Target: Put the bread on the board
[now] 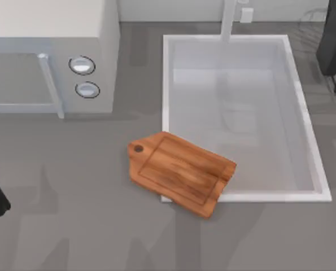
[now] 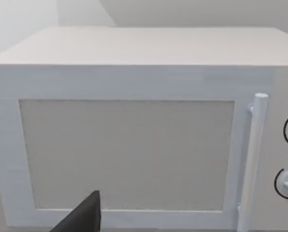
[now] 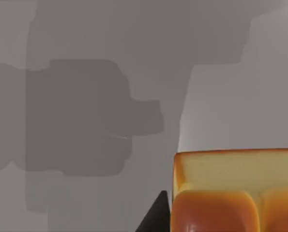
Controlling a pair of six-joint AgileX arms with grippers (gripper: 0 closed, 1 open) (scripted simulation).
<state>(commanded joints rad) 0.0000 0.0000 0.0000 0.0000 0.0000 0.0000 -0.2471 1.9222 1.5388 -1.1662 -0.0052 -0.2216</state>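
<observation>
One arm matters: the right gripper (image 3: pixel 156 212), jaw state unclear, has the bread (image 3: pixel 235 191) just beside it; the board (image 1: pixel 182 172) straddles the sink's front-left corner.

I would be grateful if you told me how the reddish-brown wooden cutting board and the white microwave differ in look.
The reddish-brown wooden cutting board is flat and lies skewed, overlapping the sink's rim; the white microwave is a tall box, squarely placed. The board has a dark round hole; the microwave has two round knobs.

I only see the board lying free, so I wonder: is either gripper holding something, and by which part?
Cannot be told: the bread sits close beside a right gripper fingertip, but no grip shows.
</observation>
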